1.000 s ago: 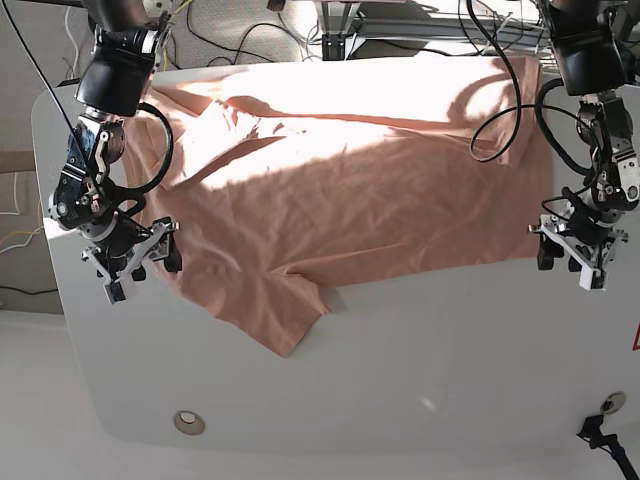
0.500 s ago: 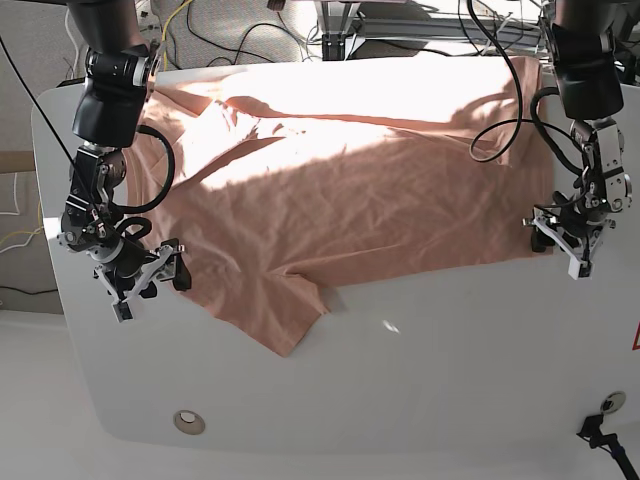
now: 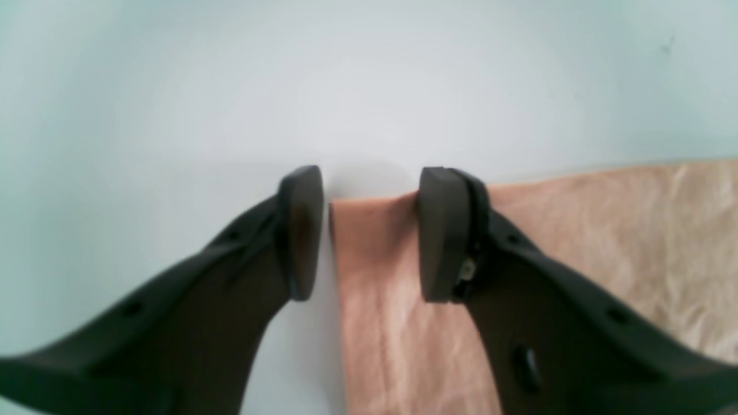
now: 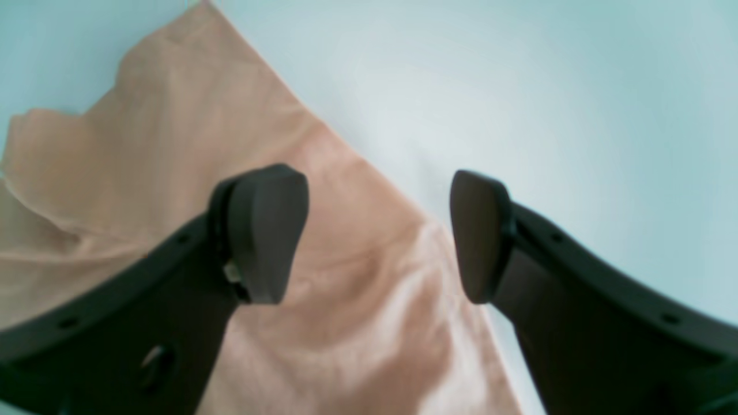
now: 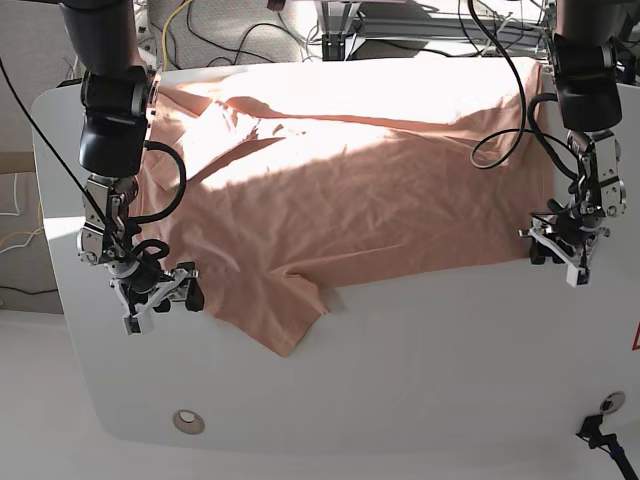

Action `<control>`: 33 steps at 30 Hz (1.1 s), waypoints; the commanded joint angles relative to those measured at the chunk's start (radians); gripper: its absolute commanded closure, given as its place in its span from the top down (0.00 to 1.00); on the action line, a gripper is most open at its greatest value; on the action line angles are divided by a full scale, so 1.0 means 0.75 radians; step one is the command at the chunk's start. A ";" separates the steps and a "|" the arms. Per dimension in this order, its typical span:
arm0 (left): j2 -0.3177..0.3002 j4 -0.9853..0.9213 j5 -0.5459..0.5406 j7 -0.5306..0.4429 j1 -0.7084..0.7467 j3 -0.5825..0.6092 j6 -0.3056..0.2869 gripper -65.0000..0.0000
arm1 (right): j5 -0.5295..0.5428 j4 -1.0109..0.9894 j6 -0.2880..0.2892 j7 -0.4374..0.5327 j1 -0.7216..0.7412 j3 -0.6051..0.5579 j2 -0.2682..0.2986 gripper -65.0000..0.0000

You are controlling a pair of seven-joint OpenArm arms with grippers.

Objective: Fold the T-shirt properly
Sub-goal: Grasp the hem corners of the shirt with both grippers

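Note:
The salmon-pink T-shirt [image 5: 350, 200] lies spread and wrinkled across the far half of the white table [image 5: 450, 380]. One flap [image 5: 290, 315] points toward the front edge. No smiley print shows. My left gripper [image 5: 555, 258] is open at the shirt's front right corner. In the left wrist view [image 3: 369, 230] that corner [image 3: 375, 271] lies between the jaws, low over the table. My right gripper [image 5: 160, 305] is open at the shirt's left edge. In the right wrist view [image 4: 372, 236] it straddles the slanting cloth edge [image 4: 346, 300].
A round metal grommet [image 5: 187, 421] sits in the table near the front left. A black plug and cable [image 5: 598, 432] lie at the front right corner. Cables and a metal frame [image 5: 340, 25] run behind the table's far edge.
Both arms have come lower and closer to the shirt. The right gripper slid toward the front along the left edge. The left gripper moved inward onto the front right corner.

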 commanded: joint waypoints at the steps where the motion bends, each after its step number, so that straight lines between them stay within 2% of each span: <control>1: -0.007 0.001 0.015 0.080 -0.005 0.002 -0.007 0.36 | 0.019 -0.102 -0.025 0.101 0.093 -0.060 0.020 0.63; 4: -0.009 0.005 0.015 0.082 -0.001 0.002 -0.009 0.36 | 0.023 -0.278 -0.060 0.205 0.185 -0.125 0.016 0.63; 6: -0.009 0.052 0.015 0.082 0.036 0.002 -0.046 0.35 | 0.021 -0.375 -0.085 0.281 0.220 -0.131 -0.010 0.63; 9: -0.009 0.126 0.015 0.125 0.068 0.002 -0.072 0.35 | 0.021 -0.420 -0.095 0.328 0.236 -0.131 -0.027 0.63; 15: -0.009 0.224 0.015 0.166 0.091 0.000 -0.072 0.35 | 0.019 -0.420 -0.095 0.330 0.215 -0.133 -0.074 0.63; 27: -0.017 0.224 0.015 0.166 0.093 0.000 -0.072 0.35 | 0.019 -0.420 -0.082 0.328 0.144 -0.136 -0.137 0.63; 30: -0.017 0.224 0.015 0.166 0.093 0.000 -0.072 0.35 | -0.040 -0.413 -0.082 0.328 0.140 -0.136 -0.141 0.62; 32: -0.017 0.224 0.015 0.166 0.093 0.000 -0.072 0.35 | -0.092 -0.411 -0.082 0.332 0.138 -0.133 -0.162 0.60; 33: -0.017 0.224 0.015 0.166 0.093 0.000 -0.072 0.35 | -0.104 -0.411 -0.082 0.332 0.138 -0.133 -0.162 0.55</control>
